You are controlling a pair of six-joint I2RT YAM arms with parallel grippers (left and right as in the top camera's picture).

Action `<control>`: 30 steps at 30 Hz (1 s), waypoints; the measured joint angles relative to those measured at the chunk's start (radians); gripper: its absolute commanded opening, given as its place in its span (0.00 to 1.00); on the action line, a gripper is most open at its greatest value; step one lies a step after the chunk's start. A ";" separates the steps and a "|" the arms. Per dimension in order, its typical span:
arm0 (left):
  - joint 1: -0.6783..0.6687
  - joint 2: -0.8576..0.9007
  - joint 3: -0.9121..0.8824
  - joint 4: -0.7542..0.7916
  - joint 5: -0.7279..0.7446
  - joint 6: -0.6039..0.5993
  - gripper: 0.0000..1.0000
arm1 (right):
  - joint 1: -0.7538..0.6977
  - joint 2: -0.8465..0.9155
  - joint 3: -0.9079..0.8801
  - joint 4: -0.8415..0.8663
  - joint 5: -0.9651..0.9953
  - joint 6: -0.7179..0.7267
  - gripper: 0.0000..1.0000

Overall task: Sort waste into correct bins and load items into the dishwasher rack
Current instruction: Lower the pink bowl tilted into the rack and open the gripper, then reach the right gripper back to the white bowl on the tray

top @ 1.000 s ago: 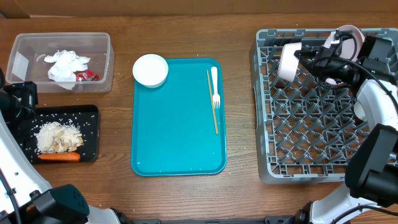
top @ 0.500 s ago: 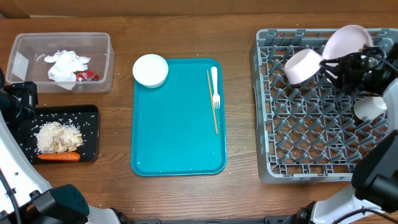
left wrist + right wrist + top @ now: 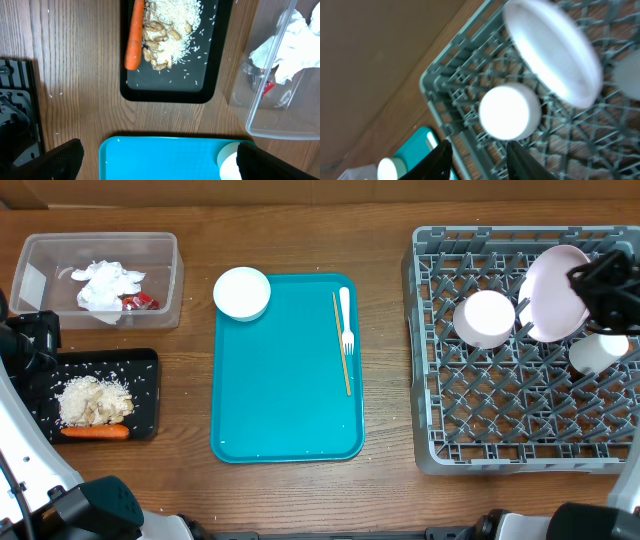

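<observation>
The right pincer [image 3: 479, 148] hung partly open and empty high above the rack, to the right of the upturned bowl [image 3: 509, 111], where a low swing would likely knock the leaning plate [image 3: 550, 52] into it.

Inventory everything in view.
tub: one, clear, far left
napkins: pile, white, in tub
wrapper: one, red, in tub
black tray: one, black, near left
food scraps: heap, beige, on black tray
carrot: one, orange, on black tray
teal tray: one, teal, centre
tray bowl: one, white, teal tray's far-left corner
fork: one, white, teal tray's right
stick: one, tan, beside fork
rack: one, grey, right
rack bowl: one, white, bottom up
plate: one, pale pink, edge-on in rack
cup: one, white, in rack
left gripper: open, empty
right gripper: open, above rack
</observation>
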 measured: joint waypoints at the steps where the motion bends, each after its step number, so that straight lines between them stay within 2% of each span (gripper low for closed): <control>1: 0.000 0.000 0.000 0.000 0.000 0.000 1.00 | 0.035 -0.004 0.000 -0.006 0.001 -0.001 0.87; 2: 0.000 0.000 0.000 0.000 0.000 0.000 1.00 | 0.086 -0.004 0.000 -0.007 0.002 0.000 1.00; 7: 0.000 0.000 0.000 0.000 0.000 0.000 1.00 | 0.320 -0.001 0.000 0.079 -0.063 -0.016 1.00; 11: 0.000 0.000 0.000 0.000 0.000 0.000 1.00 | 0.667 0.083 0.007 0.342 -0.066 -0.040 1.00; 12: 0.000 0.000 0.000 -0.001 0.000 0.000 1.00 | 0.702 0.102 0.008 0.367 -0.060 -0.040 1.00; 14: 0.000 0.000 0.000 0.000 0.000 0.000 1.00 | 0.848 0.217 0.012 0.500 0.001 -0.044 0.74; 16: 0.000 0.000 0.000 0.000 0.000 0.000 1.00 | 0.936 0.348 0.014 0.630 0.032 -0.045 0.71; 18: 0.000 0.000 0.000 0.000 0.000 0.000 1.00 | 0.995 0.502 0.013 0.758 0.054 -0.043 0.72; 20: 0.000 0.000 0.000 0.000 0.000 0.000 1.00 | 1.011 0.581 0.012 0.827 0.076 -0.016 0.72; 30: 0.000 0.000 0.000 0.000 0.000 0.000 1.00 | 1.011 0.772 0.012 0.988 0.126 0.142 0.71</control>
